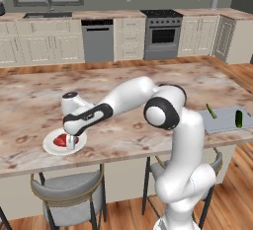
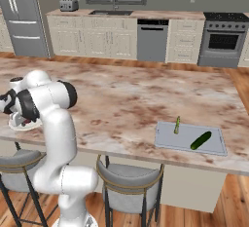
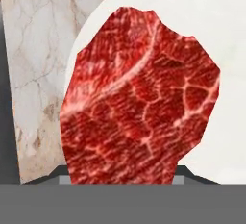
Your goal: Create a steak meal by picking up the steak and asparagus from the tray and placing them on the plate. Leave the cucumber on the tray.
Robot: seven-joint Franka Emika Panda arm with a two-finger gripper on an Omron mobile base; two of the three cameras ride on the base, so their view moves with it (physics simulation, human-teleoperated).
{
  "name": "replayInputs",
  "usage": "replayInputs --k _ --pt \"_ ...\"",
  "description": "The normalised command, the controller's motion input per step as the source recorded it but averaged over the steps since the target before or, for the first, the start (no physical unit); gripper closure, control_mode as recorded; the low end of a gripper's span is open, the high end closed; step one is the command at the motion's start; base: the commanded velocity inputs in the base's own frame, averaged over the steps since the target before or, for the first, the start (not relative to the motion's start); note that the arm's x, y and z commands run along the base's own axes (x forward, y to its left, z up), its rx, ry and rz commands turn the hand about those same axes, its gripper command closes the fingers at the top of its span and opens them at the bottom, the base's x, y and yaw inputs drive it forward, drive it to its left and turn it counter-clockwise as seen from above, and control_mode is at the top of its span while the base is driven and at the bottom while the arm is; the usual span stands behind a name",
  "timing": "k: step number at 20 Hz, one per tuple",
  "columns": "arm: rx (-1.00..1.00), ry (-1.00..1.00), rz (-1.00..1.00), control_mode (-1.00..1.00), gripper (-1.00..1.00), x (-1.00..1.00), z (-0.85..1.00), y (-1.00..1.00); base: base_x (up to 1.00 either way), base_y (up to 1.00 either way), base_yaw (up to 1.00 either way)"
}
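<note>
Left base view puts the tool (image 1: 70, 144) down over the plate (image 1: 51, 146) at the table's (image 1: 123, 95) 8 o'clock, jaws closed on the steak (image 1: 61, 140); hand view shows the meat above white dish. Asparagus (image 1: 211, 111) and cucumber (image 1: 239, 119) lie apart on the tray (image 1: 223, 124) at 3 o'clock.

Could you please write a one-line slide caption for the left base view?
White arm's gripper lowers the raw-red steak slab onto the round white plate; thin green asparagus waits on the grey-blue tray.
</note>
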Motion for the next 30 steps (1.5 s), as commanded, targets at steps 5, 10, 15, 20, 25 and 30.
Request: replayInputs --k 5,10,15,20,25,30 --pt "-0.01 0.0 0.0 -1.0 -1.0 0.23 -0.17 0.22 0.0 0.0 0.0" --pt "0.0 -0.03 0.0 -1.0 -1.0 0.11 -0.01 0.25 0.0 0.0 0.0" --pt "0.0 -0.06 0.0 -1.0 -1.0 0.0 0.05 0.05 0.0 0.0 0.0" --pt "0.0 -0.11 -0.02 -1.0 -1.0 -0.01 0.17 -0.16 0.0 0.0 0.0" --pt "0.0 -0.16 -0.04 -1.0 -1.0 -0.33 0.68 -0.53 0.0 0.0 0.0" --pt "0.04 -0.07 -0.18 -1.0 -1.0 -0.43 0.44 -0.97 0.0 0.0 0.0"
